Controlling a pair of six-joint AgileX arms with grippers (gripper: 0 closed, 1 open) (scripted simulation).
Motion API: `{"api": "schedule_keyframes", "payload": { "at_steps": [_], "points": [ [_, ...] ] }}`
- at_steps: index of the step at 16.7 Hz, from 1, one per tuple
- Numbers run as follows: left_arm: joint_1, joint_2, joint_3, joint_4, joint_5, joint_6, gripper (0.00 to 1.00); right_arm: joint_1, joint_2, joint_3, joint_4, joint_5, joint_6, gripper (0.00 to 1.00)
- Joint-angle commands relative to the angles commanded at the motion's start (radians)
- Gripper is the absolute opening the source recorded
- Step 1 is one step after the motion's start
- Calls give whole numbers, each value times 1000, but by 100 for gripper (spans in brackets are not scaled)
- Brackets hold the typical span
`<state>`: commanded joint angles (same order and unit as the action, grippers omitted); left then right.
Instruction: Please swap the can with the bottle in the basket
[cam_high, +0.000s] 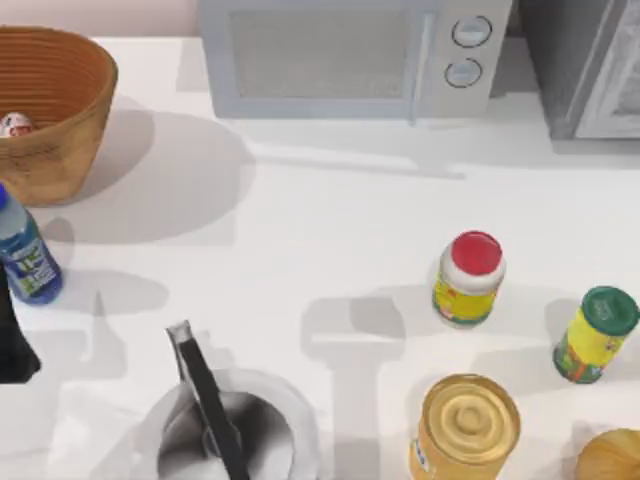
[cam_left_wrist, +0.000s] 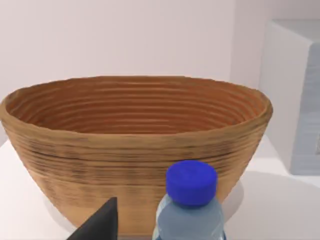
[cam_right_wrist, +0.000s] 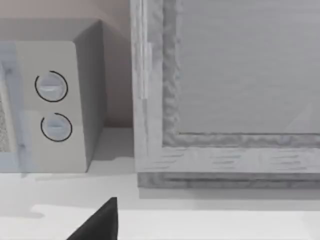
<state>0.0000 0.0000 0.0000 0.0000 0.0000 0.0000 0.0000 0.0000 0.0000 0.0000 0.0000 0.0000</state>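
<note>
Basket (cam_high: 60, 120): biggest item; wicker, stiff, ribbed walls flaring upward. It stands straight ahead of my left gripper, just beyond the bottle. I judge it stays put and needs no hold.

Bottle (cam_high: 25, 255): small clear-blue plastic, blue cap (cam_left_wrist: 191, 181), blue-and-green label. It stands upright on the table, outside the basket, directly in front of my left gripper. I judge it light, smooth and a little slippery, with thin walls that may give; best taken around the labelled body below the shoulder, not by the cap.

Can (cam_high: 14, 124): smallest item; white with red marks, lying inside the basket against its near wall, beyond the bottle from my left gripper. I judge it rigid and light; take it across its round sides from above.

Left gripper (cam_high: 12, 345): low at the table's left edge, levelled at bottle and basket; one dark fingertip (cam_left_wrist: 97, 222) shows beside the bottle. I cannot tell its spread.

Right gripper (cam_right_wrist: 97, 222): parked, facing the grey cabinet; spread unreadable.
</note>
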Motion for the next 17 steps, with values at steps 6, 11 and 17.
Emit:
{"api": "schedule_keyframes", "payload": {
  "at_steps": [6,11,17],
  "points": [
    [4,95,96,-40,4,-6,100,0,0,0,0,0,0,100],
    [12,440,439,-190,22,-17,100,0,0,0,0,0,0,100],
    [27,1089,1020,-491,49,-16,100,0,0,0,0,0,0,100]
  ]
}}
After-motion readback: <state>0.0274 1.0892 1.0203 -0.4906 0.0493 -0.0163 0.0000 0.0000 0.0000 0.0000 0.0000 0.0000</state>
